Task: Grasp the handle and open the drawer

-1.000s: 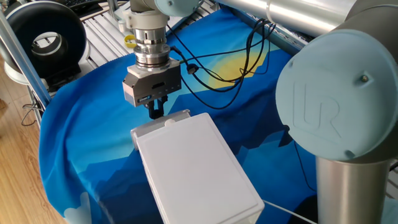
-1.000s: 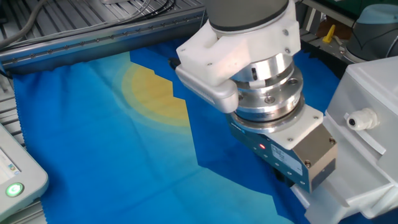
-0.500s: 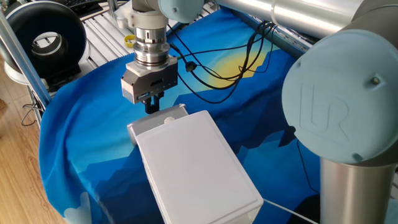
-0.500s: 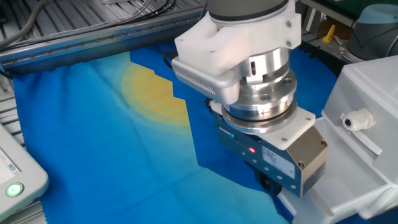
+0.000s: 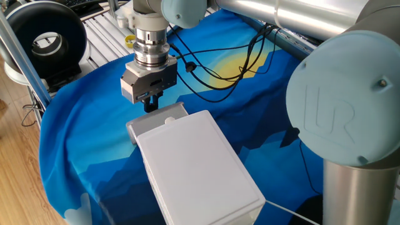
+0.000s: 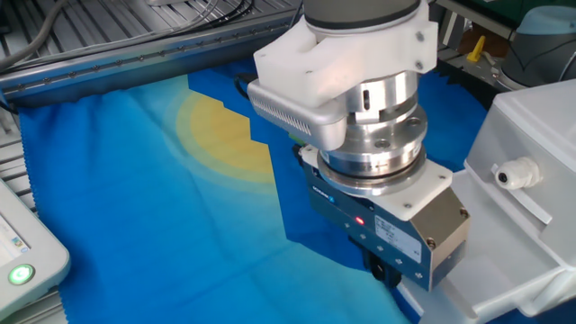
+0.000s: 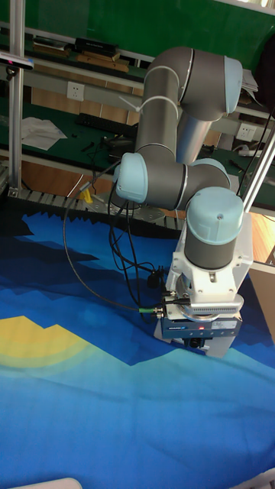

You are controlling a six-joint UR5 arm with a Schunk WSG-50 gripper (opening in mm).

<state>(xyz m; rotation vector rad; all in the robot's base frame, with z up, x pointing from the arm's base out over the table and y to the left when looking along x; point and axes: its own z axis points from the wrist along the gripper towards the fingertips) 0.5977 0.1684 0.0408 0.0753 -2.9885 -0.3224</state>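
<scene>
One arm, one claw (image 5: 150, 107), and it hangs nose-down right at the narrow front of the white box (image 5: 197, 169) on the blue-draped tabletop (image 5: 81, 131). The dark fingers dip just below the claw body, meeting the front edge of the drawer (image 5: 156, 120), which shows as a slim white lip poking out past the box lid, so the tray looks a little way out already, though how far is hard to call.

The handle itself? Visible. In two views the round white knob shows on the box's front, above the tray, so the fingers are not pinching the knob, though their spread cannot be told.

From the other fixed view the claw (image 6: 389, 272) crowds the box's corner, its red status light glowing, its silver wrist flange above.

My read: this is the pull phase, and doing it well means drawing straight out along the tray's sliding line, away from the box, level with the cloth. Any sideways drift or lift could cock the tray in its runners or drag the light box across the slippery fabric instead of opening it. That small round knob could slip free, so slow and steady is the call. Black cables (image 5: 215, 69) trail behind the arm, well clear of the pull path.
</scene>
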